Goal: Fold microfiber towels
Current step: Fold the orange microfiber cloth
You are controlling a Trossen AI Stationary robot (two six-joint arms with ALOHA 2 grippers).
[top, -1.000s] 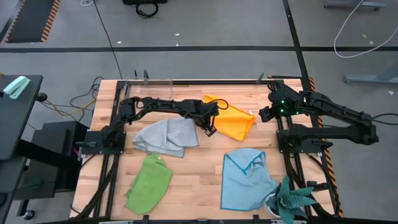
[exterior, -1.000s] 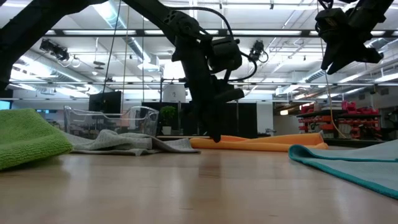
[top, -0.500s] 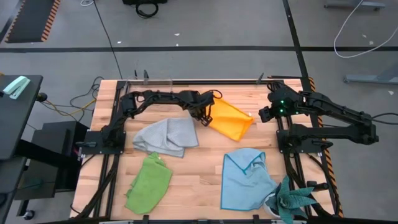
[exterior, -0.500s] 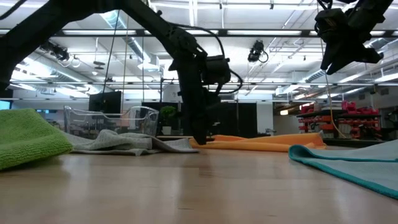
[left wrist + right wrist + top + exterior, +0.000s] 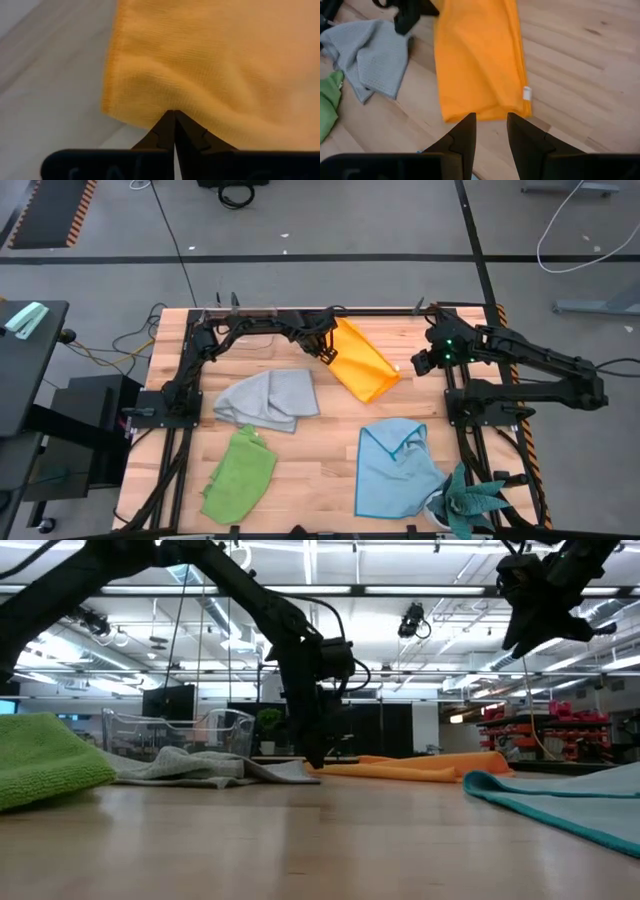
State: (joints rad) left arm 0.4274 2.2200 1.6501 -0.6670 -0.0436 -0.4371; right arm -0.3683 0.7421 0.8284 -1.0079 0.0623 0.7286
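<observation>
The left gripper [image 5: 325,348] is clamped shut on the edge of the orange-yellow towel [image 5: 362,363]; in the left wrist view its two fingers [image 5: 167,131] meet with the hem pinched between them. Compared with one second ago, this gripper has moved toward the upper part of the high view, from beside the grey towel to near the top edge of the table [image 5: 320,470], and it has pulled the cloth along. The orange-yellow towel, which lay wide and flat before, is now a longer, narrower shape running diagonally from upper centre toward the right – it seems folded over on itself, though I cannot be sure of the layers.

The right gripper [image 5: 424,363] hangs right of the towel's lower end, above the table, jaws apart and holding nothing; it has hardly moved.

The grey towel [image 5: 268,399] lies crumpled at centre left, the lime green towel [image 5: 240,472] at lower left, the light blue towel [image 5: 395,467] at lower right – all unchanged.
</observation>
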